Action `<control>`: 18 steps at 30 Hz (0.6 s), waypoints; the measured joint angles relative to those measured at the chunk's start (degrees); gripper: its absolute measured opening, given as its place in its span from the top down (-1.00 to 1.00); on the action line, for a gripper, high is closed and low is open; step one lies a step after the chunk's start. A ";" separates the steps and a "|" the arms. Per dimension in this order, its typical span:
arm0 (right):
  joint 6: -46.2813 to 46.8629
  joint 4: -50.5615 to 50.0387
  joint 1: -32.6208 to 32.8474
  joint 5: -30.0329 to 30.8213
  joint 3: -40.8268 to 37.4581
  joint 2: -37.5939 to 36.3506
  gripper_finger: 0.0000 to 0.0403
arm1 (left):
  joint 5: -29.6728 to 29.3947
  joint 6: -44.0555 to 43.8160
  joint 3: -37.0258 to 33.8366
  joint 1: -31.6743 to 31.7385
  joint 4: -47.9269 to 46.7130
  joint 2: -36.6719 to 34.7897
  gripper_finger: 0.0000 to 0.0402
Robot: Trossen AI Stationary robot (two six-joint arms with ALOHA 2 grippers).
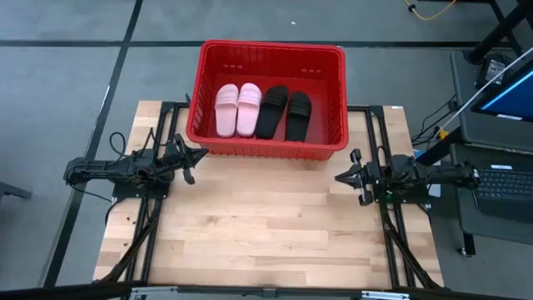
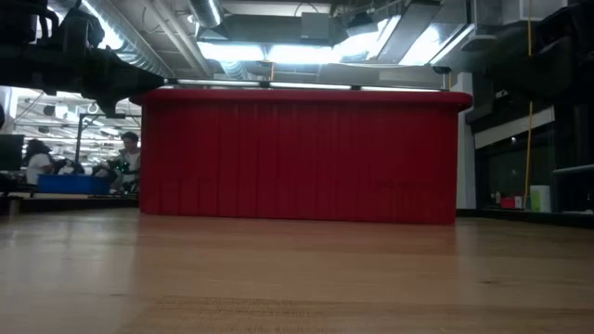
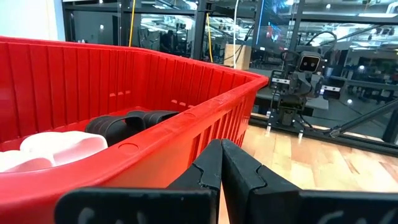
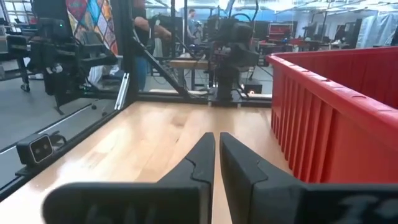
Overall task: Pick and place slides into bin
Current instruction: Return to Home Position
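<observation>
Slides (image 1: 248, 108) in bin (image 1: 272, 46); pincers (image 1: 202, 155) (image 1: 337, 176) seemingly closed

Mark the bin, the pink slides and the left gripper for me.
bin (image 1: 271, 47): high view, far rim.
pink slides (image 1: 226, 107): high view, strap of the outer one.
left gripper (image 1: 202, 156): high view, at the fingertips.

No text, label, brand, number or sign legible anywhere, colourful panel (image 4: 89, 18) in the room beyond the worktop (image 1: 275, 242) not readable, blue screen (image 1: 510, 90) past the worktop's right edge not readable either.
</observation>
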 joint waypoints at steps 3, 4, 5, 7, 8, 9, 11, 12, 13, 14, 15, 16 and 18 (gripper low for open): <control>0.37 -0.48 0.00 0.08 0.00 0.13 0.86 | -0.02 0.00 0.00 0.00 0.00 0.00 0.99; 0.39 -0.46 0.00 0.09 0.00 0.13 0.86 | -0.02 0.00 0.00 -0.02 -0.02 0.00 0.99; 0.34 -0.46 0.00 0.09 0.00 0.13 0.86 | -0.02 0.00 0.00 -0.01 -0.01 0.00 0.99; 0.31 -0.46 0.00 0.11 0.00 0.13 0.86 | -0.02 0.00 0.00 -0.02 -0.02 0.00 0.99; 0.39 -0.46 0.00 0.11 0.00 0.13 0.86 | -0.02 0.00 0.00 -0.01 -0.02 0.00 0.99; 0.38 -0.46 0.00 0.10 0.00 0.13 0.86 | -0.01 0.00 0.00 -0.02 -0.02 0.00 0.99; 0.29 -0.46 0.00 0.11 0.00 0.13 0.86 | 0.00 0.00 0.00 0.00 -0.02 0.00 0.99; 0.31 -0.46 0.00 0.11 0.00 0.13 0.86 | 0.00 0.00 0.00 -0.01 -0.02 0.00 0.99; 0.38 -0.46 0.00 0.11 0.00 0.13 0.86 | -0.02 0.00 0.00 -0.02 -0.02 0.00 0.99; 0.38 -0.46 0.00 0.12 0.00 0.13 0.86 | -0.02 0.00 0.00 -0.02 -0.02 0.00 0.99; 0.33 -0.46 0.00 0.11 0.00 0.13 0.86 | -0.02 0.00 0.00 -0.02 -0.02 0.00 0.99; 0.31 -0.46 0.00 0.11 0.00 0.15 0.86 | 0.00 0.00 0.00 -0.01 -0.02 0.00 0.99; 0.38 -0.46 0.00 0.12 0.00 0.15 0.86 | 0.00 0.00 0.00 -0.02 -0.02 0.00 0.99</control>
